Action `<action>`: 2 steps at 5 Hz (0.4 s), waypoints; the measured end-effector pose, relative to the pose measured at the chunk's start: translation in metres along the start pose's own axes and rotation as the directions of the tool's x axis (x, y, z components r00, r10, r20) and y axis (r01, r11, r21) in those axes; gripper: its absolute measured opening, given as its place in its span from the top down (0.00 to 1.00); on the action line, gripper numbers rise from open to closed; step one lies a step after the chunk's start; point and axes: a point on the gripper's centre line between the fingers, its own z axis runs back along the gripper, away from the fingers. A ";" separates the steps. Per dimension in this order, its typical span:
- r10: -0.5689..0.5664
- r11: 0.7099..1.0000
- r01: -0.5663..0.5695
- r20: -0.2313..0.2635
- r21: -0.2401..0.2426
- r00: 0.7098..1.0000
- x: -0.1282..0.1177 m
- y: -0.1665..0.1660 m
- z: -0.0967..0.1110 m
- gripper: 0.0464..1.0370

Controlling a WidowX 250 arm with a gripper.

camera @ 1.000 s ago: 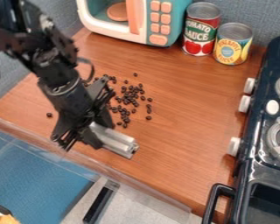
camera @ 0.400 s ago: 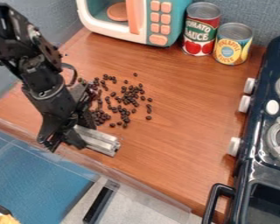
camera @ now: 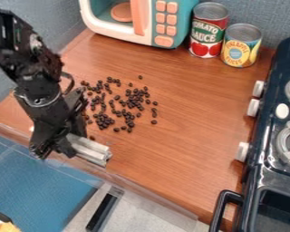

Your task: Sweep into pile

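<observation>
Dark beans were found loosely scattered on the wooden counter, in front of the toy microwave and apart from it. The black gripper was seen farther out from the microwave than most of the beans, with its fingers clamped on a silvery ribbed bar. A tomato sauce can and a pineapple can were noted upright beside the microwave.
</observation>
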 end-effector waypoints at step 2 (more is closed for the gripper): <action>0.030 0.999 -0.029 0.020 -0.014 0.999 0.014 -0.003 -0.006 0.67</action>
